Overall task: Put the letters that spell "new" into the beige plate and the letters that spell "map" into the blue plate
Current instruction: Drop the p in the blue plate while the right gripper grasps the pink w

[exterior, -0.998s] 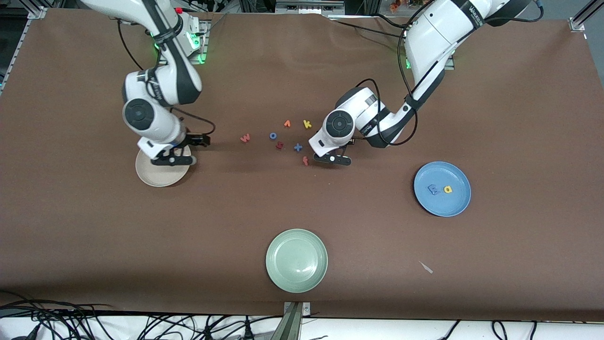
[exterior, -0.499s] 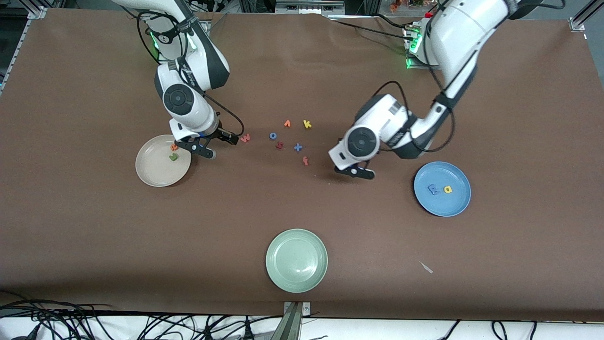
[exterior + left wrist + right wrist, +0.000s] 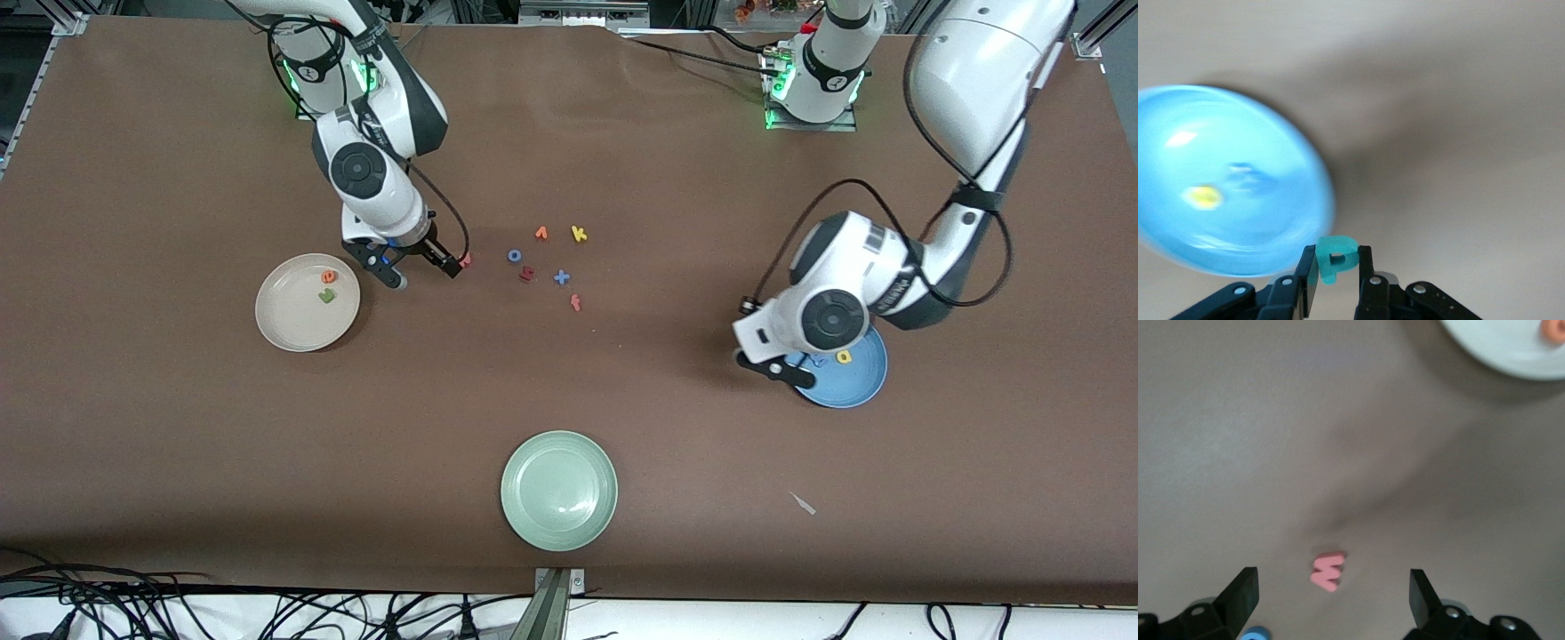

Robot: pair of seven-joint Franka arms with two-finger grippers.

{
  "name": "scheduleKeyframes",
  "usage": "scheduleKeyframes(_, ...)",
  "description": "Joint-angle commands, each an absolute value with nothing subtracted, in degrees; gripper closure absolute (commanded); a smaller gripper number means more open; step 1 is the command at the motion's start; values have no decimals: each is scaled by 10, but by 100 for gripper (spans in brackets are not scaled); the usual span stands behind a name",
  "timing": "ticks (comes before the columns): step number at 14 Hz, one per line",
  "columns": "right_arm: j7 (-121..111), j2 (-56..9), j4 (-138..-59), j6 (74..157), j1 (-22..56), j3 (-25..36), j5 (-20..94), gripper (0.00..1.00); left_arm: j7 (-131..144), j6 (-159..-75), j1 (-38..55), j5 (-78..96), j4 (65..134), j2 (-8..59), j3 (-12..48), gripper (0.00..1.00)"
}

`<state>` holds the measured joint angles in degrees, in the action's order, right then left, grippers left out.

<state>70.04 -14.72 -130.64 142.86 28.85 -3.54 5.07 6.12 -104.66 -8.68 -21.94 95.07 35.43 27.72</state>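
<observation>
My left gripper (image 3: 1337,261) is shut on the teal p (image 3: 1337,251) and hangs over the rim of the blue plate (image 3: 855,384) (image 3: 1225,220). A yellow a (image 3: 844,356) (image 3: 1203,197) and a blue m (image 3: 1245,177) lie in that plate. In the front view the left gripper (image 3: 772,366) covers the plate's edge. My right gripper (image 3: 425,274) (image 3: 1332,575) is open and well above the pinkish-red w (image 3: 465,260) (image 3: 1327,570), which lies flat on the table. An orange e (image 3: 328,277) and a green n (image 3: 327,296) lie in the beige plate (image 3: 293,324) (image 3: 1498,350).
Loose letters lie mid-table: orange v (image 3: 540,233), yellow k (image 3: 579,234), blue o (image 3: 514,255), a dark red letter (image 3: 526,274), a blue cross (image 3: 561,277) and red f (image 3: 575,303). A pale green plate (image 3: 558,524) sits nearest the front camera, a white scrap (image 3: 803,503) beside it.
The left arm swung from the letter cluster to the blue plate's rim with the p. The right arm left the beige plate, where e and n now show, and came over the w.
</observation>
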Motion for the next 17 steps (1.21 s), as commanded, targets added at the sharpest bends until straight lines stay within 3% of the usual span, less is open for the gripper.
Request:
scheduleKeyframes(1,744,-140,-1327,1467,287,-54,58,0,32,-1070,-126,-273,955,376,282,90)
scheduleKeyframes(5,772,-169,-1364,1567,288,-57,58,0,33,-1102,-149,-270,955,402,280,89)
scheduleKeyframes(13,787,-212,-1360,1596,293,-72,57,1,36,-1095,-165,-269,967,411,276,77)
scheduleKeyframes(14,787,-216,-1360,1605,294,-72,58,4,36,-1095,-168,-269,968,412,276,69)
scheduleKeyframes(16,786,-220,-1358,1607,293,-72,57,11,39,-1094,-169,-266,967,411,276,19)
scheduleKeyframes(17,784,-220,-1357,1606,293,-72,57,14,39,-1093,-169,-255,961,410,277,8)
